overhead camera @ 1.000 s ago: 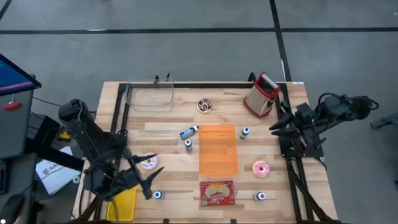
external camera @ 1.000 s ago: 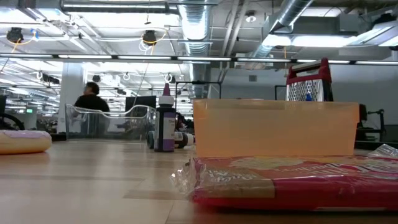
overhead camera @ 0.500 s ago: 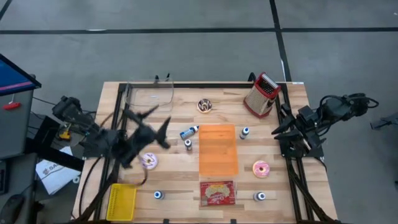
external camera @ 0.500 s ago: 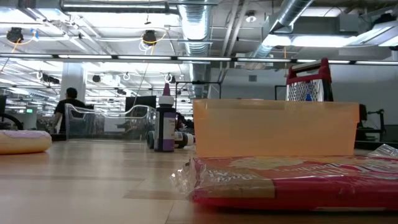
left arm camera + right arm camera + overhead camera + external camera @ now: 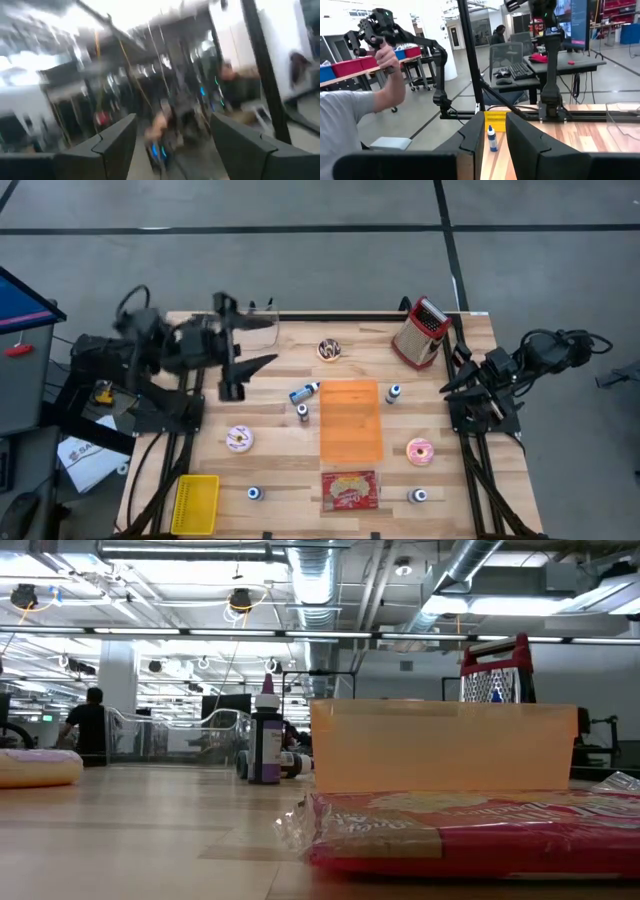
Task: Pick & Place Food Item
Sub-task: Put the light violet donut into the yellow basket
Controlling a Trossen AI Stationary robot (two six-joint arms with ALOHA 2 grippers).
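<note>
Food items lie on the wooden table: a pink-iced doughnut (image 5: 239,439) at the left, another pink doughnut (image 5: 420,451) at the right, a chocolate doughnut (image 5: 329,349) at the far side, and a red snack packet (image 5: 349,489) (image 5: 470,830) near the front edge. An orange bin (image 5: 351,420) stands in the middle. My left gripper (image 5: 268,342) is raised high over the far left, beside the clear container (image 5: 243,335). It is open and nothing is between its fingers (image 5: 120,145). My right gripper (image 5: 441,387) hovers at the right edge, with a narrow empty gap (image 5: 493,131).
A yellow basket (image 5: 196,503) sits at the near left corner and a red-framed grater (image 5: 421,331) at the far right. Several small blue-capped bottles (image 5: 303,392) stand around the orange bin. A person (image 5: 355,120) shows beyond the table in the right wrist view.
My left arm has swung from the near left corner, by the yellow basket, up and toward the far edge. It passed over the left pink doughnut and is still moving beside the clear container. Its gripper has tipped from pointing slightly down to about level and carries nothing. No object has moved.
</note>
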